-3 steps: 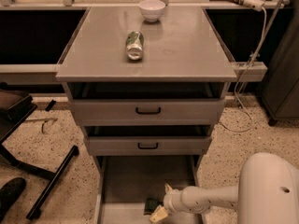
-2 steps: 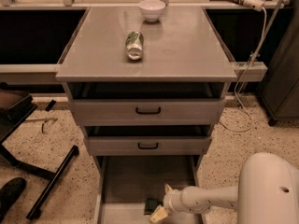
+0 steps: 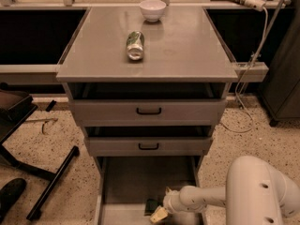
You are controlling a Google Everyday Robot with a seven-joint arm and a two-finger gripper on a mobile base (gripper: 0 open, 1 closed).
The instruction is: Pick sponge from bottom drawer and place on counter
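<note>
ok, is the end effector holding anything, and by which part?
Cannot tell. The end effector is down in the bottom drawer, right beside the sponge, but an actual hold on it does not show.

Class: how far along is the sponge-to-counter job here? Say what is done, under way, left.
Done: the bottom drawer is open. Under way: the gripper is down inside it, right at the sponge near the drawer's front. Left: lifting the sponge and setting it on the counter, which holds no sponge yet.
</note>
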